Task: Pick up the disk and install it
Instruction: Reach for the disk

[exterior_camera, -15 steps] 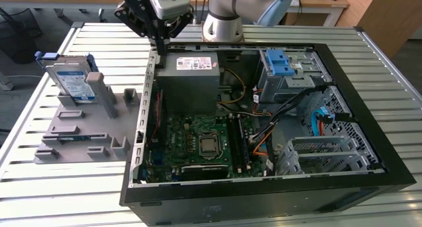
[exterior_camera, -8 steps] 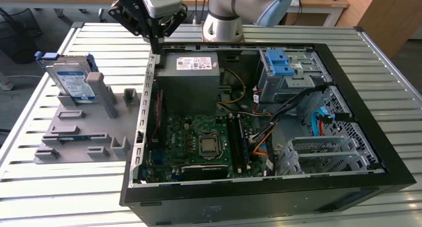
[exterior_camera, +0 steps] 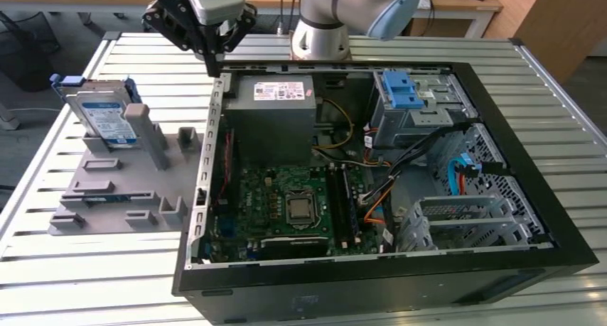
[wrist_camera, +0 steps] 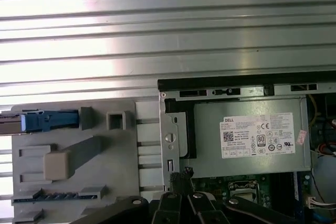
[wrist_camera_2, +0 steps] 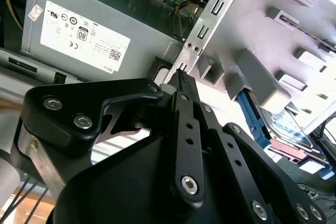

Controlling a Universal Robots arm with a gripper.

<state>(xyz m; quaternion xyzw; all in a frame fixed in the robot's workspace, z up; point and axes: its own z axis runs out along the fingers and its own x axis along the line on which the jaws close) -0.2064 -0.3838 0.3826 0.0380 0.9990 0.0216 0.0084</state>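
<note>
Two fingers [wrist_camera_2: 182, 98] of the gripper [exterior_camera: 210, 62] are pressed together tip to tip, with nothing between them. The gripper hangs above the corner of the open case [exterior_camera: 379, 294], just beside the power supply [exterior_camera: 275, 120]. The disk [exterior_camera: 102, 116] stands upright in a grey fixture [exterior_camera: 104, 198] on the slatted table [exterior_camera: 474, 49], on the exterior view's left of the case, apart from the gripper.

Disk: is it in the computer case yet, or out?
Out. The disk stands on edge in the grey stand beside the case, at the exterior view's left; the gripper, shut and empty, hangs apart from it.
</note>
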